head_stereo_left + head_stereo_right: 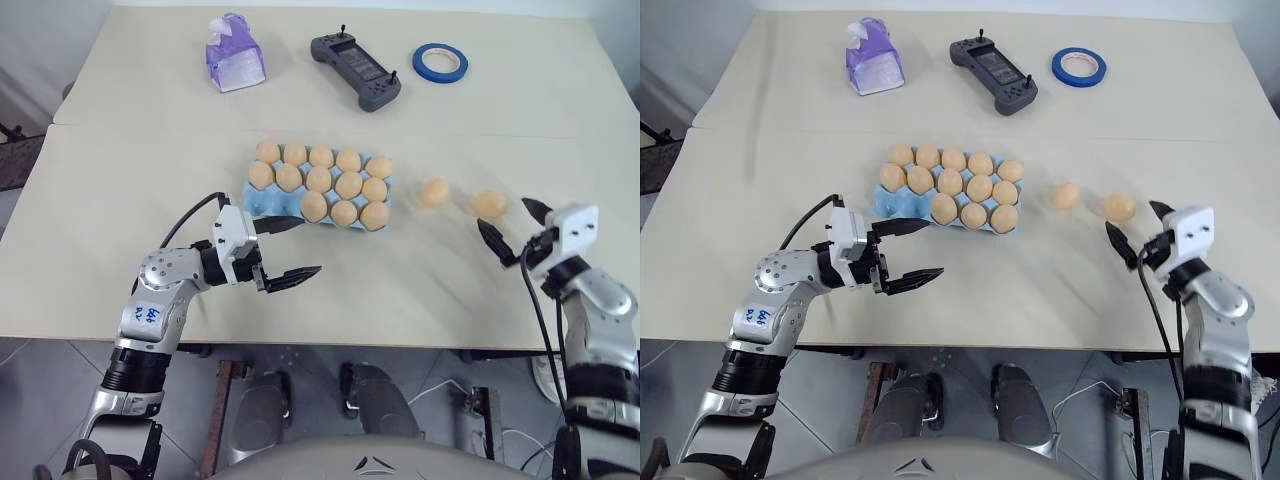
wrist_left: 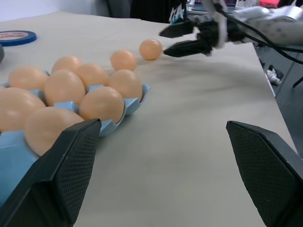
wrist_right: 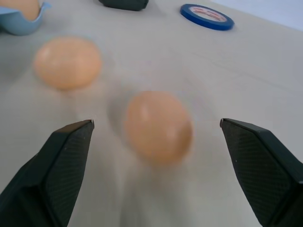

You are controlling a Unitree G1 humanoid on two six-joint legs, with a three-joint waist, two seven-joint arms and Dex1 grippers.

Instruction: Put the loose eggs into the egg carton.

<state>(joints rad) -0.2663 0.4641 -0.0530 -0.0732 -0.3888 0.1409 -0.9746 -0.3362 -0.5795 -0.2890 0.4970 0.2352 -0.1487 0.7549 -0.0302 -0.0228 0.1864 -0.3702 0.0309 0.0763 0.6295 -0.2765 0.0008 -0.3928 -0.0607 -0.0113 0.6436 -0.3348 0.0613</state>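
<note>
Two loose eggs [image 1: 434,193] [image 1: 489,204] lay on the worktop [image 1: 120,200] right of the egg carton [image 1: 262,199]. Right tool [image 1: 512,232] gaped wide just near the right-hand egg, which its wrist view showed centred between the fingers. Left tool [image 1: 288,248] stood wide beside the carton's near-left corner.

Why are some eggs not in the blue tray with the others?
Two loose eggs lie on the table beside the egg carton, which has empty cups at its near left corner. The right tool is open by the farther egg.
</note>
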